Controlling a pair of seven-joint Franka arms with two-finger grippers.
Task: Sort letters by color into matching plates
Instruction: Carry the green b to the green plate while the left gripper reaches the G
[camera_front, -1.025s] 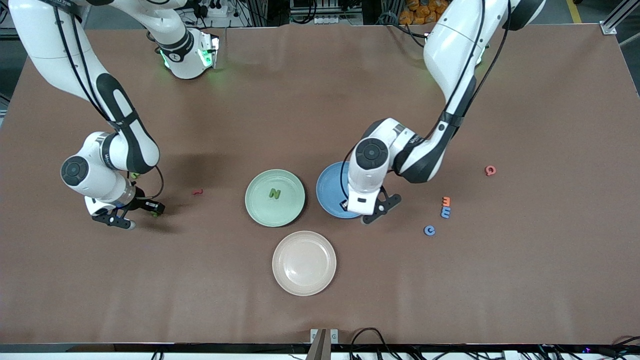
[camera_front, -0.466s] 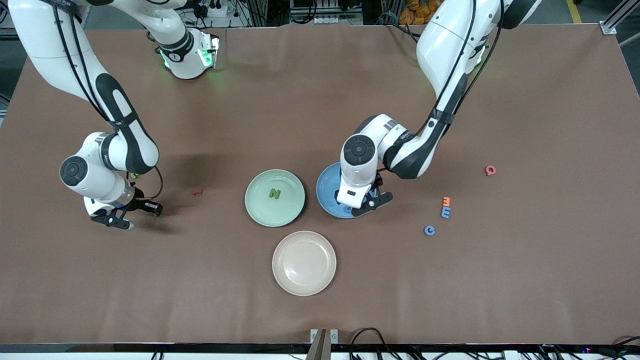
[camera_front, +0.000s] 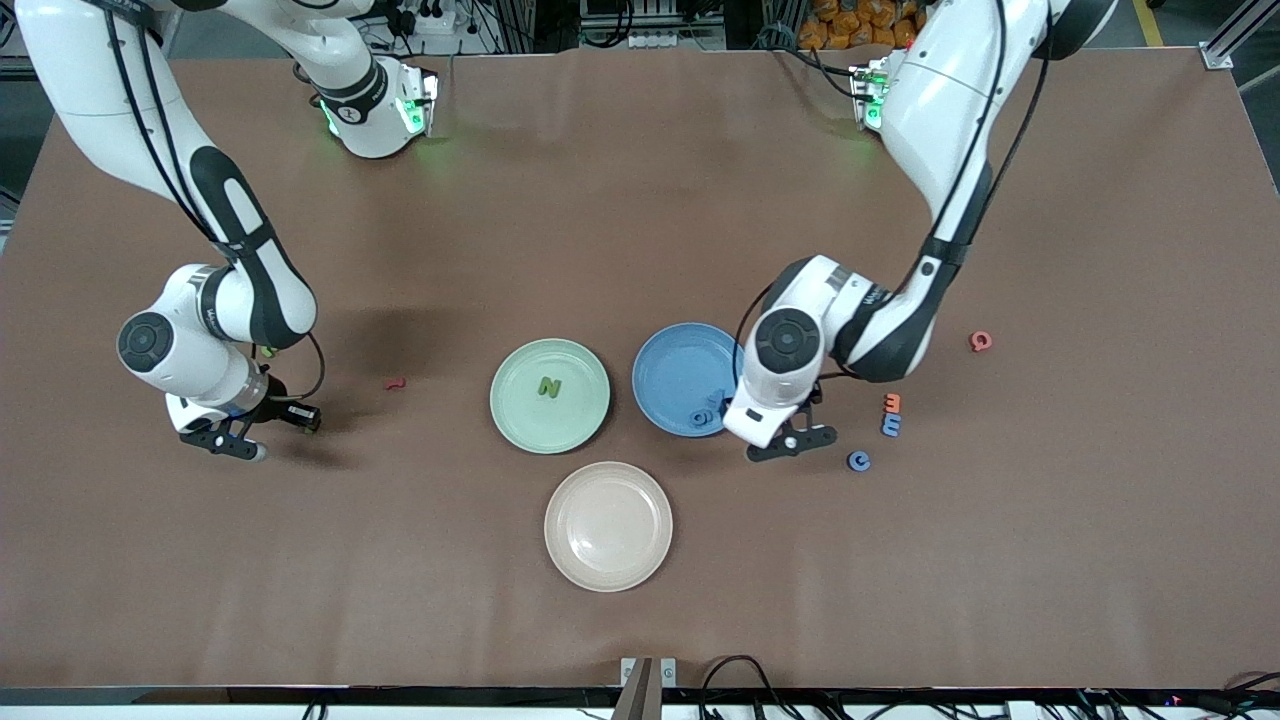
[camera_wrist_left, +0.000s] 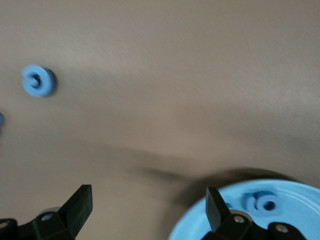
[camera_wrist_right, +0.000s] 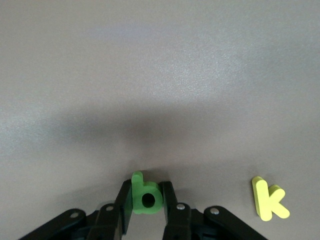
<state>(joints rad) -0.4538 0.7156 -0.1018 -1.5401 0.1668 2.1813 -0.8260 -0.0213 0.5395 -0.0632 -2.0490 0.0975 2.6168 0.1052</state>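
Now, right tool (camera_wrist_right: 146, 200) gripping green b (camera_wrist_right: 146, 198)

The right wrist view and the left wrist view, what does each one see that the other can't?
Only the right wrist view shows the right claw shut on a green letter b, with a yellow K lying beside it. Only the left wrist view shows the open left claw, the blue plate holding a blue letter, and a blue C on the table. Both show the brown table.
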